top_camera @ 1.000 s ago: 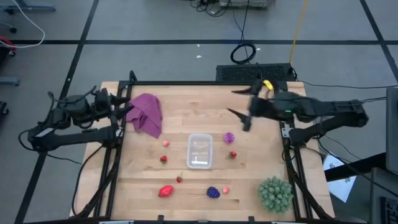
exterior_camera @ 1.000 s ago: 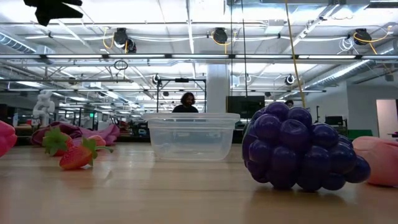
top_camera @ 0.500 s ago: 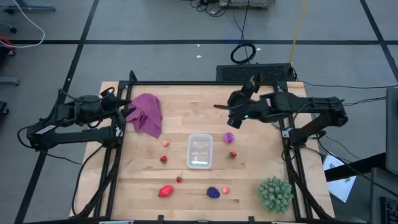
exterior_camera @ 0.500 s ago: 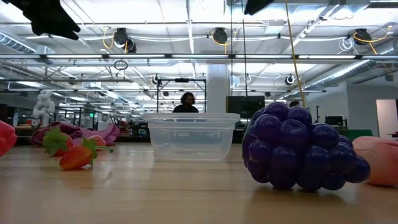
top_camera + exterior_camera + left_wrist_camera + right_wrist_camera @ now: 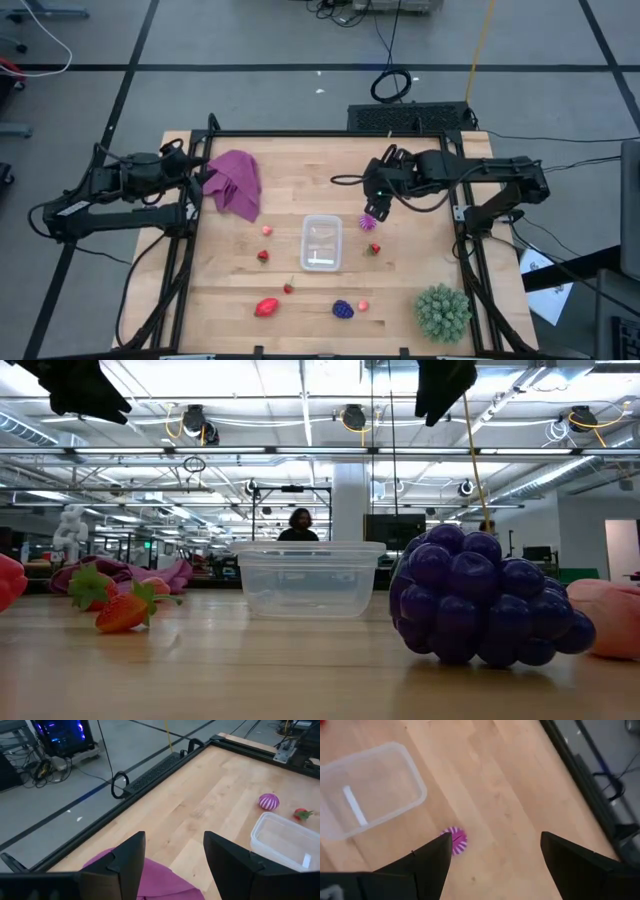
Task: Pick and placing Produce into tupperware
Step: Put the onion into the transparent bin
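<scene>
The clear tupperware (image 5: 321, 243) stands mid-table. Around it lies the produce: the spiky magenta fruit (image 5: 369, 221), small red berries (image 5: 262, 255) (image 5: 375, 248), a larger red piece (image 5: 265, 307) and a dark purple one (image 5: 343, 309). My right gripper (image 5: 373, 200) hangs open above the spiky magenta fruit (image 5: 454, 841), pointing steeply down; the fruit shows beside one finger, apart from it. My left gripper (image 5: 200, 172) is open with nothing between its fingers, raised at the table's left edge beside the magenta cloth (image 5: 236, 183).
A big green spiky ball (image 5: 442, 310) sits at the near right corner. The magenta cloth (image 5: 150, 880) lies crumpled at the far left. A black frame rail (image 5: 300, 133) borders the table. Bare wood lies between the tupperware (image 5: 367, 790) and the far edge.
My right gripper has come down and tipped over from near level to pointing steeply down above the spiky magenta fruit. Its fingers have stayed open. My left gripper has tipped a little downward by the cloth.
</scene>
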You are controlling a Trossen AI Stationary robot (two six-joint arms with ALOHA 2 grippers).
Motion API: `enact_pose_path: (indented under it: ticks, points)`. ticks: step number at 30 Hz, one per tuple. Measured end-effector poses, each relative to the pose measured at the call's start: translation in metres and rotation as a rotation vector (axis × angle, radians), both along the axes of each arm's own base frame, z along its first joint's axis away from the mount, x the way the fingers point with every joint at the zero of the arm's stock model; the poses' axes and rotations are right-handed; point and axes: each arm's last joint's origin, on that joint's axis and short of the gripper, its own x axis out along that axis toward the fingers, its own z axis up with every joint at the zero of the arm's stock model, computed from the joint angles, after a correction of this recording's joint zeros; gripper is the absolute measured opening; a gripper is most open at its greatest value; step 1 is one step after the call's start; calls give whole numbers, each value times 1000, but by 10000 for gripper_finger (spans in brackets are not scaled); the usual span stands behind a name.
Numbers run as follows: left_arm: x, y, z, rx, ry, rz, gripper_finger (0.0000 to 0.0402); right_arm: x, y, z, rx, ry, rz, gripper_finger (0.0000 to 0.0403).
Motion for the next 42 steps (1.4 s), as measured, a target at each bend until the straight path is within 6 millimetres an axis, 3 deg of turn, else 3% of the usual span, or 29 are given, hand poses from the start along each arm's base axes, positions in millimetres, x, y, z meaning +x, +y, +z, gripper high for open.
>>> enact_pose_path:
  ticks: [12,21,30,42]
  points:
    - [0,0,0,0,-1,0,207,-1,-15,-12,94,19,-90,295]
    - [0,0,0,1,-1,0,207,0,-18,-57,251,113,-68,295]
    - [0,0,0,0,-1,0,207,1,-17,-91,251,129,-21,295]
    - [0,0,0,0,-1,0,207,17,-18,-89,212,-22,79,295]
